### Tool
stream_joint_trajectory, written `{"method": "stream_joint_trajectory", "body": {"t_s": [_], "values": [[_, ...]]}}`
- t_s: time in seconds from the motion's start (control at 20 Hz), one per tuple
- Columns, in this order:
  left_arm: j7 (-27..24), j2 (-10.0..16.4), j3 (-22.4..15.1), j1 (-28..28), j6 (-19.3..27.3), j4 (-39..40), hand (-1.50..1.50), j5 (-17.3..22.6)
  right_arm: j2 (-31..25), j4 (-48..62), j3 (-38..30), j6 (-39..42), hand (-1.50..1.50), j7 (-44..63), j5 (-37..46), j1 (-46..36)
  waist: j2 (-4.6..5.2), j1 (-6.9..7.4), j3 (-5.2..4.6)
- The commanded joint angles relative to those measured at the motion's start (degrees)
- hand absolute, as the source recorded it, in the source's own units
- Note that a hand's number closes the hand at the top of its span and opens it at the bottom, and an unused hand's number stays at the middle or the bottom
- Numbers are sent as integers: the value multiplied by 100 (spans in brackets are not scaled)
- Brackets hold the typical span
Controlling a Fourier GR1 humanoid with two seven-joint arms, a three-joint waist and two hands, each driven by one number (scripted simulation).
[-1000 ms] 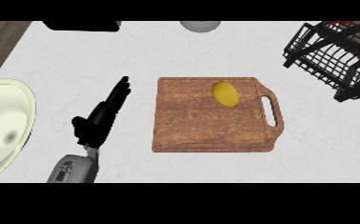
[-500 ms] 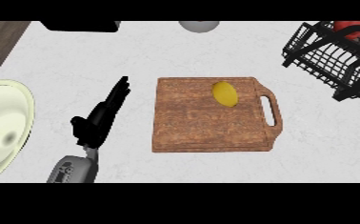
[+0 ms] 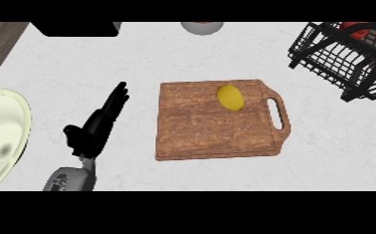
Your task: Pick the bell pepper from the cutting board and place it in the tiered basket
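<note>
Left hand (image 3: 92, 133) is open, fingers straight and pointing up the view, holding nothing. It's over the table (image 3: 147, 63), just left of the board (image 3: 213, 128) and not touching it. Pepper (image 3: 231, 97) is yellow and lies on the board near its top edge, toward the handle side, well apart from the hand. Basket (image 3: 330, 61) is black wire, off at the top right, with something red (image 3: 357, 29) inside. A grey bowl (image 3: 202, 27) peeks in at the top.
</note>
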Motion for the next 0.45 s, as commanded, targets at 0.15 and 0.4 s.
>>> {"method": "stream_joint_trajectory", "body": {"t_s": [0.15,0.4], "values": [[-55,3,90,69,51,55,0,-17,-1108,-49,-1117,960,-150,-844,-1018,1300,-43,-192,8],[144,-19,84,53,142,-71,0,-83,-1751,190,-1558,2078,-150,-1212,-1421,2461,-32,-161,5]]}}
